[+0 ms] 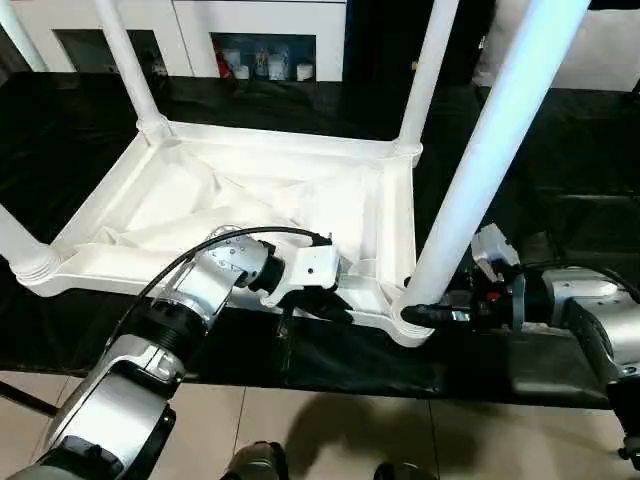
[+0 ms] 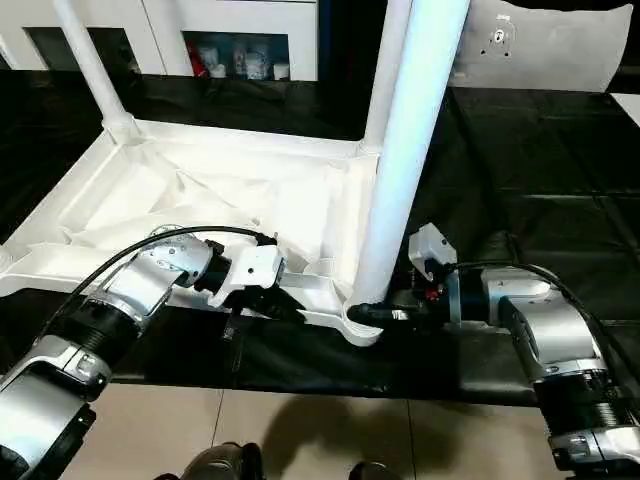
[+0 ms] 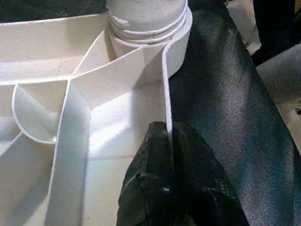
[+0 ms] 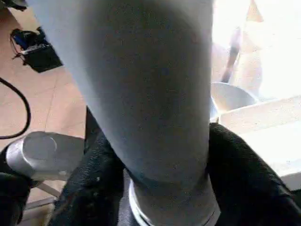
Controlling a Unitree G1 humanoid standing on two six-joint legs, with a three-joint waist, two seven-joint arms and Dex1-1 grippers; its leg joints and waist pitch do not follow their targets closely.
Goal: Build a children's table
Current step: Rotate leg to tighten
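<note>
Your table (image 1: 250, 200) upside down on the black desk (image 1: 560, 170), leg tops cut off, left fingers (image 3: 162, 160) pinching its near rim, right fingers (image 4: 244, 174) flanking the near-right leg (image 1: 480, 170), contact unclear.

Head eyes look down over the upturned table (image 1: 240, 210); both wrist cameras sit close against it.
</note>
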